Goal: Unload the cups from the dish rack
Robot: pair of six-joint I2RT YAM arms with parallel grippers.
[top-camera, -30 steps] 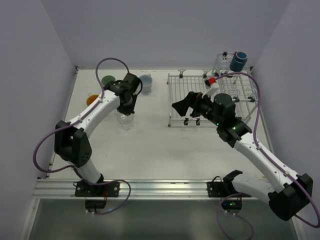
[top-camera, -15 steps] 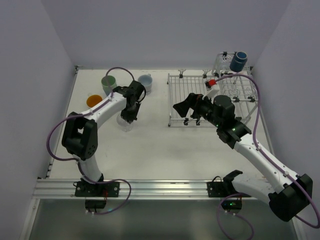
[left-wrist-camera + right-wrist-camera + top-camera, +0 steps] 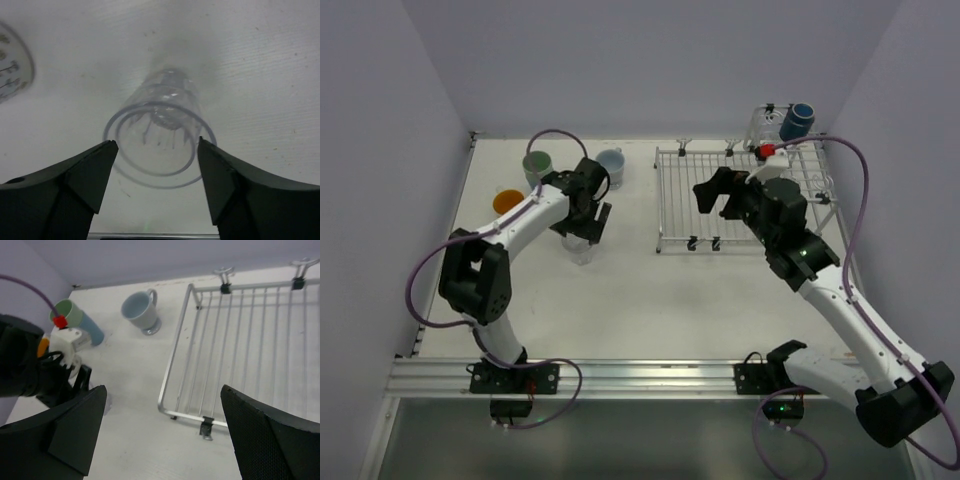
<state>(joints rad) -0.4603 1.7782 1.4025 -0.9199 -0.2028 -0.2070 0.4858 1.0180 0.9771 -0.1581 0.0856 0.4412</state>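
Observation:
A clear glass stands upright on the white table, between and just beyond the fingertips of my left gripper, which is open and does not grip it. From above, the clear glass is just below my left gripper. My right gripper hangs wide open and empty over the left part of the silver dish rack; in the right wrist view my right gripper is above the dish rack's near left corner. A dark navy mug sits on the rack's raised basket.
On the table at back left stand a pale green cup, a whitish-blue mug and an orange cup. The mug and green cup show in the right wrist view. Walls close in the table on three sides.
My left gripper has opened by the clear glass, which still stands on the table. My right arm has moved back over the rack, toward its right side.

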